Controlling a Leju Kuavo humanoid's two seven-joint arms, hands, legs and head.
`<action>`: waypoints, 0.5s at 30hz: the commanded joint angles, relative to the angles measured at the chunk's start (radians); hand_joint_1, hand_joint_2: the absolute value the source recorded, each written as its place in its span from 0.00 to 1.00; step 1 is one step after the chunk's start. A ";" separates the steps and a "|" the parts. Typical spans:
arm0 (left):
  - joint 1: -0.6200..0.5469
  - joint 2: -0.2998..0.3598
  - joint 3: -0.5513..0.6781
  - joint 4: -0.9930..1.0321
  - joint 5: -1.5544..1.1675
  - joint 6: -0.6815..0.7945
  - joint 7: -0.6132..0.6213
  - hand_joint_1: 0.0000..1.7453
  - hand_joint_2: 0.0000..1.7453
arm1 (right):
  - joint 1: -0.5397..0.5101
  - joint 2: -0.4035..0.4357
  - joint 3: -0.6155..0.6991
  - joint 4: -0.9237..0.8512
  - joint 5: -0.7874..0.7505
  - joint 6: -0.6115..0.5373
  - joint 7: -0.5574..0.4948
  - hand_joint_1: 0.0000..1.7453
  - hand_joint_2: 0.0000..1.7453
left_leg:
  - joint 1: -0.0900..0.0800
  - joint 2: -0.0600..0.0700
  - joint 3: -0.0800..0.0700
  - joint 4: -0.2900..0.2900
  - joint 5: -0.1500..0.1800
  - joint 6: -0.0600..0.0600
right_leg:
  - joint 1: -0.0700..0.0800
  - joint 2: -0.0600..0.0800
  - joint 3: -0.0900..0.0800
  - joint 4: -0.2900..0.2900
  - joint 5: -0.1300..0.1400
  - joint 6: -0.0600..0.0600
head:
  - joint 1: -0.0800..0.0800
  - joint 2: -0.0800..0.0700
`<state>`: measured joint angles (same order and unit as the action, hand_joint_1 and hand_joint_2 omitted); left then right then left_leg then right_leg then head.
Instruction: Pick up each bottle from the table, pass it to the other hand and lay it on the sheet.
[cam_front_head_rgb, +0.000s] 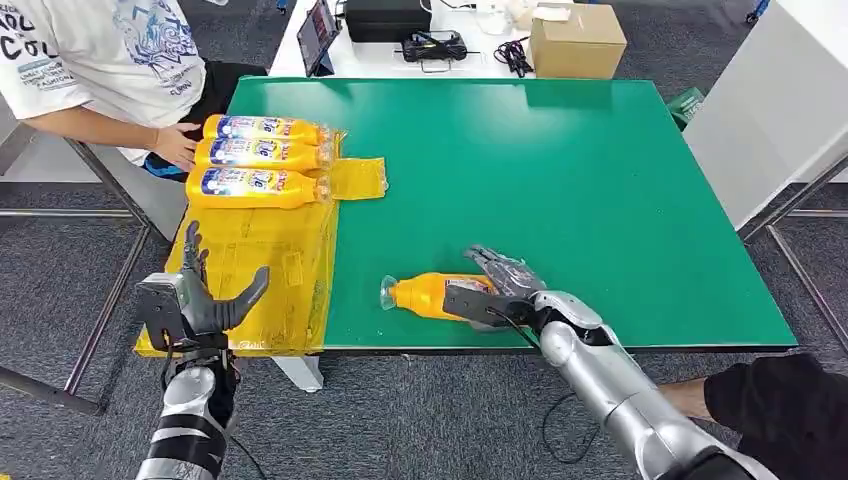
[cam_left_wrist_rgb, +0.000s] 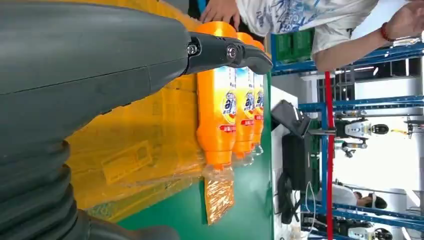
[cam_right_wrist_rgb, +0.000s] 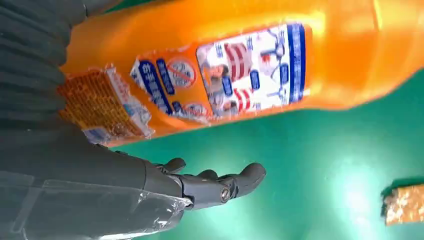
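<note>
We cannot tell whether our right hand (cam_front_head_rgb: 497, 285) truly grips the orange plastic bottle with a printed label (cam_front_head_rgb: 437, 296): in the head view its fingers drape over the bottle's base end and hide that part, and in the right wrist view the bottle (cam_right_wrist_rgb: 240, 70) lies against the hand (cam_right_wrist_rgb: 100, 165) while the dark fingers (cam_right_wrist_rgb: 225, 182) curl beside it over bare green, so the contact is hard to read. The bottle lies on its side on the green table mat (cam_front_head_rgb: 560, 180) near the front edge, its long axis running left to right and its clear cap end pointing left toward the yellow plastic sheet (cam_front_head_rgb: 260, 270). Our left hand (cam_front_head_rgb: 205, 295) is raised over the sheet's front corner with fingers spread, holding nothing; its ribbed cover blocks much of the left wrist view. Three similar orange bottles (cam_front_head_rgb: 262, 158) lie side by side at the sheet's far end, caps pointing right. A person's hand (cam_front_head_rgb: 178, 147) touches their base ends, the person cut off by the frame.
</note>
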<state>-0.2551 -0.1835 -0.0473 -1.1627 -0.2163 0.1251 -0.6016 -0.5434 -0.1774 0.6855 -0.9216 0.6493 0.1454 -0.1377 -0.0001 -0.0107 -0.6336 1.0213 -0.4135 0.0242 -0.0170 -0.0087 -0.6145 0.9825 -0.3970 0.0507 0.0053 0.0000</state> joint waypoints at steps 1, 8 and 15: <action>-0.047 0.011 -0.014 0.089 0.018 -0.002 0.012 0.00 1.00 | -0.114 -0.055 0.154 0.096 -0.012 0.073 0.008 0.00 1.00 | 0.000 0.001 0.005 0.000 -0.002 -0.001 | 0.001 0.001 0.005 0.000 -0.002 -0.002 | 0.000 0.000; -0.049 0.010 -0.017 0.094 0.018 -0.005 0.012 0.00 1.00 | -0.130 -0.064 0.171 0.098 -0.018 0.102 0.002 0.00 1.00 | 0.001 0.002 0.007 0.000 -0.003 -0.002 | 0.001 0.002 0.007 0.000 -0.003 -0.003 | -0.001 0.000; -0.049 0.010 -0.017 0.094 0.018 -0.005 0.012 0.00 1.00 | -0.130 -0.064 0.171 0.098 -0.018 0.102 0.002 0.00 1.00 | 0.001 0.002 0.007 0.000 -0.003 -0.002 | 0.001 0.001 0.007 0.000 -0.003 -0.003 | -0.001 0.000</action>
<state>-0.2651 -0.1843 -0.0469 -1.1334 -0.1995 0.1236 -0.5932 -0.6157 -0.2319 0.7881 -0.8828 0.6294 0.2388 -0.1350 -0.0002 -0.0107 -0.6335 1.0214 -0.4135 0.0242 -0.0170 -0.0086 -0.6144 0.9825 -0.3969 0.0509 0.0046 0.0000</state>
